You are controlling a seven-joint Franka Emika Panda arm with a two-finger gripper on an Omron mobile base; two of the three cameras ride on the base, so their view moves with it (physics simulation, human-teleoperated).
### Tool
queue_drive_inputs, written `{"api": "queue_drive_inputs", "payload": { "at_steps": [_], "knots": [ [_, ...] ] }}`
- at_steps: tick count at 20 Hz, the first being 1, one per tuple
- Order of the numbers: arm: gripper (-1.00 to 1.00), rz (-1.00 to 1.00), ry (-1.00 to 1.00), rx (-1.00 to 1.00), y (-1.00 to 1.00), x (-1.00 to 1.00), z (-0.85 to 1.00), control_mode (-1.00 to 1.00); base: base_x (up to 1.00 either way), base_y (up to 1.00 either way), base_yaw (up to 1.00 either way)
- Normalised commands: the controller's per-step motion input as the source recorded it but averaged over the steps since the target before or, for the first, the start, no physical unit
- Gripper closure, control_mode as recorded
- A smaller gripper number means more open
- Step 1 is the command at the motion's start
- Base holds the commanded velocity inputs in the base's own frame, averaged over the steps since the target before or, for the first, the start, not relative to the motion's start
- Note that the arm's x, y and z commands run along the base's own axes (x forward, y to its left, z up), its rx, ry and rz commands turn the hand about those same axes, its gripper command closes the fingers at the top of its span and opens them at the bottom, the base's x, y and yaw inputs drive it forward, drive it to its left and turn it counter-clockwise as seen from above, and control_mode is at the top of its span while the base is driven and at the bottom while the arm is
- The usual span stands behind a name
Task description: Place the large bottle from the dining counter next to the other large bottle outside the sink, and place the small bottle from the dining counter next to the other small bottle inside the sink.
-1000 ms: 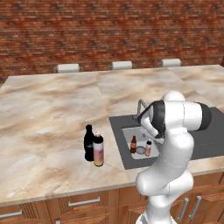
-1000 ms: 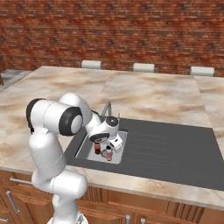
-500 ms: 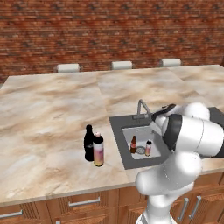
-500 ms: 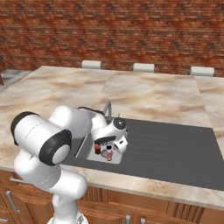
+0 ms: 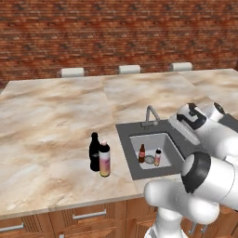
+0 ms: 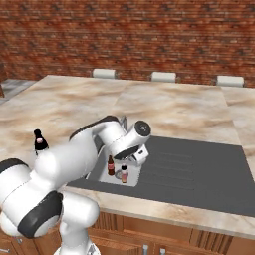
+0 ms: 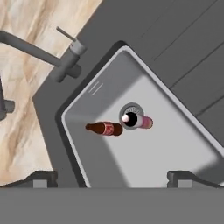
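Backdrop: red-brown brick wall (image 5: 116, 32) is being shown behind the island, coursed and rough; three pale seat backs (image 5: 73, 72) are being seen along its far edge.
Dining counter (image 5: 51, 125): beige-brown marbled stone, polished and flat, is being carried on a wooden base with drawer fronts and metal handles.
Sink (image 5: 169, 148): a rectangular grey basin with rounded corners is being shown recessed in a dark grey matte surround; ribbed draining grooves are being seen on that surround in the right base view.
Tap (image 5: 149, 114): a curved silver spout is being shown at the back rim of the basin.
Other large bottle (image 5: 94, 151): slim, glossy and all black with a narrow neck, it is being shown upright on the stone, just left of the surround.
Large bottle (image 5: 104, 159): pale-capped, pale pink fading to yellow-orange at the base, it is being shown upright just beside the black one, on the near side; whether they are touching cannot be told.
Other small bottle (image 7: 105, 128): tiny, dark brown, narrow-necked, with a reddish label, it is being shown standing inside the basin.
Small bottle (image 7: 136, 120): tiny, pink to orange, it is being shown inside the basin by the round drain, just beside the brown one.
Gripper (image 7: 113, 177): its dark fingertips are being held wide apart above the basin, clasping nothing.
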Motion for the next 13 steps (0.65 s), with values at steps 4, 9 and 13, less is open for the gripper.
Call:
{"api": "queue_drive_inputs", "payload": {
  "at_steps": [4, 9, 13],
  "knots": [
    [-1.00, 0.00, 0.00, 0.10, -0.20, -0.33, 0.91, -1.00, 0.00, 0.00, 0.00],
    [-1.00, 0.00, -0.03, 0.10, -0.23, -0.57, 0.72, -1.00, 0.00, 0.00, 0.00],
    [-1.00, 0.00, -0.10, 0.07, -0.03, -0.65, 0.48, -1.00, 0.00, 0.00, 0.00]
  ]
}}
